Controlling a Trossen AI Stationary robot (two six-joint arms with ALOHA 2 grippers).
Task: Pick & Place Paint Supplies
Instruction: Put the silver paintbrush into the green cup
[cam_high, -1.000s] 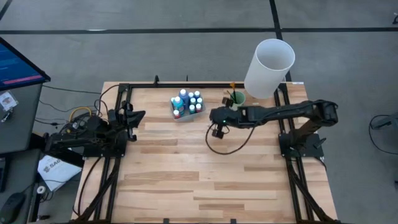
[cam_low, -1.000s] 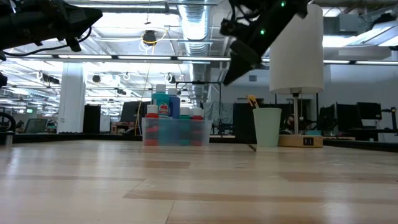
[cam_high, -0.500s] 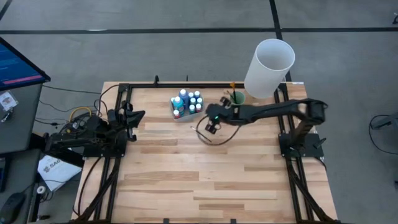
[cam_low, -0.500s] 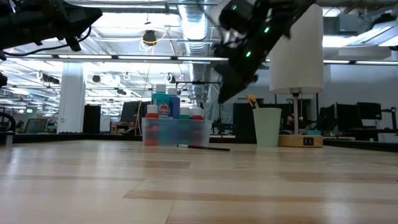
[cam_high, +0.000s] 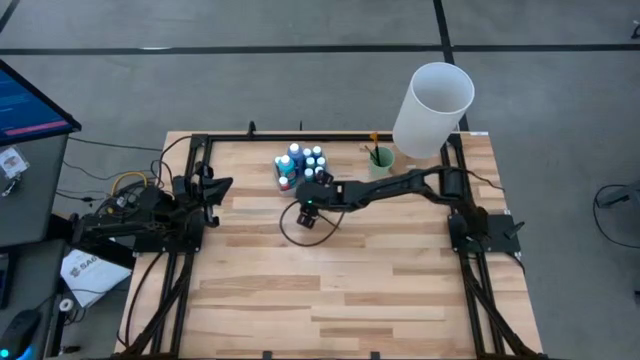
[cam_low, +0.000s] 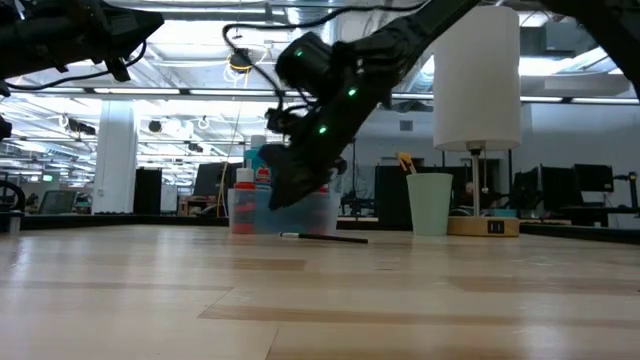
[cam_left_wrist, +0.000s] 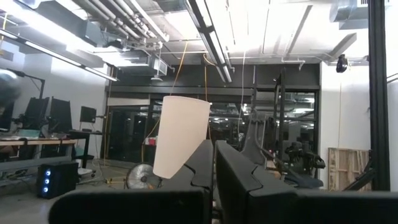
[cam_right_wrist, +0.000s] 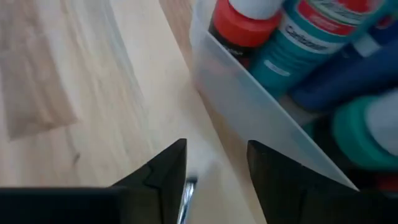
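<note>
A clear box (cam_high: 300, 167) of small paint bottles, blue, teal and red with pale caps (cam_right_wrist: 298, 37), stands on the table's far middle. A thin dark brush (cam_low: 325, 237) lies flat on the table in front of the box. Its metal tip (cam_right_wrist: 185, 198) shows between the open fingers of my right gripper (cam_right_wrist: 216, 149). That gripper (cam_high: 305, 200) slants down just in front of the box (cam_low: 285, 212) and holds nothing. My left gripper (cam_left_wrist: 214, 163) is shut, empty and raised at the table's left (cam_high: 222, 186).
A pale green cup (cam_high: 381, 158) holding an orange brush (cam_low: 405, 162) stands right of the box. A tall white cylinder (cam_high: 432, 98) rises at the far right. Black frame rails run along the table's left, right and far edges. Bare wood lies toward the near edge.
My right gripper has swung toward the table's left and come down, from beside the green cup to just in front of the bottle box. A dark brush that did not show a second ago now lies on the table in front of the box.
</note>
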